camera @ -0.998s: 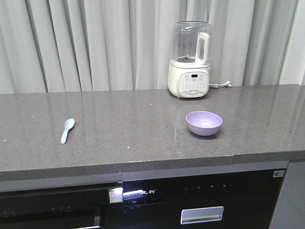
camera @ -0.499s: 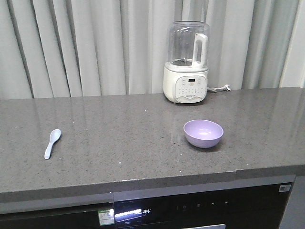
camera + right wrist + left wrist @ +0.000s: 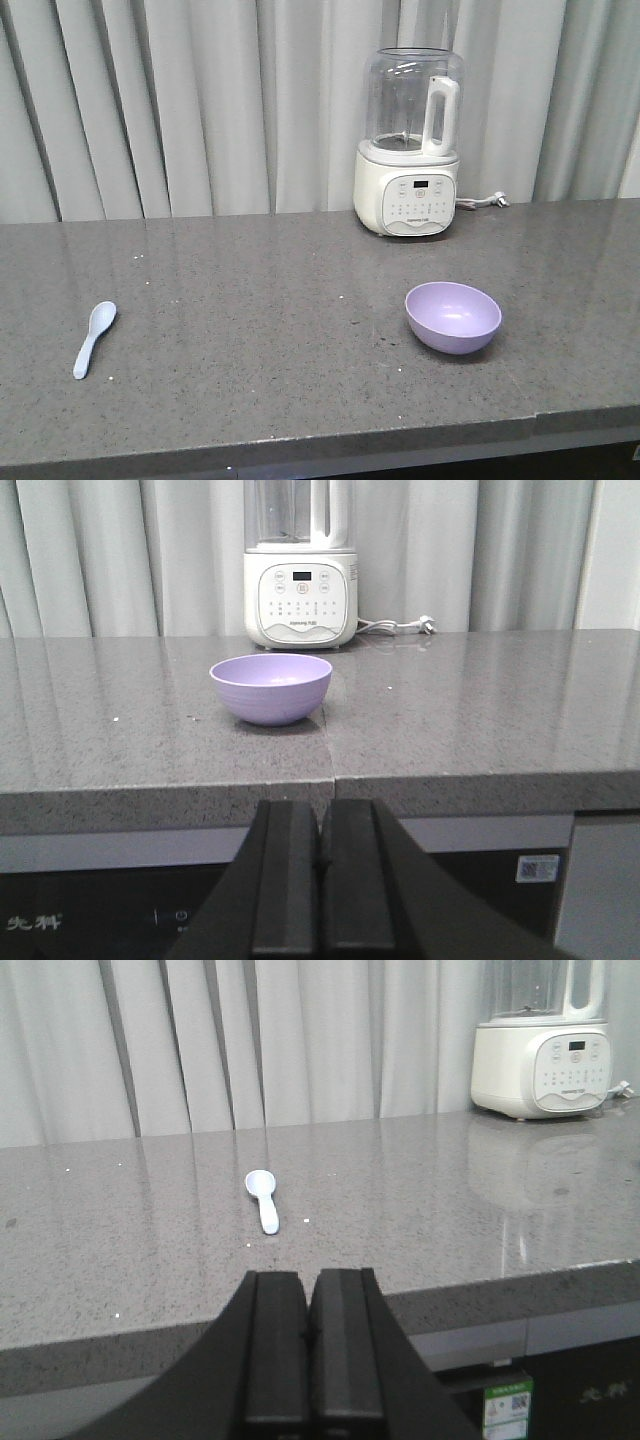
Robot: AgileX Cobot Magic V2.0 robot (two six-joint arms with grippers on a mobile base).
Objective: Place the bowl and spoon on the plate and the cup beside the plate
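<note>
A lavender bowl stands upright on the grey counter, right of centre. A pale blue spoon lies flat on the counter at the left, scoop pointing away. My left gripper is shut and empty, held in front of the counter's edge, in line with the spoon. My right gripper is shut and empty too, in front of the counter's edge, facing the bowl. Neither arm shows in the front view. The plate and the cup are out of view.
A white blender with a clear jug stands at the back of the counter, its cord trailing right. Grey curtains hang behind. A dark appliance front sits under the counter.
The front view has moved closer and higher: the counter fills more of the picture and the appliance front below has dropped out. Bowl and spoon lie where they were.
</note>
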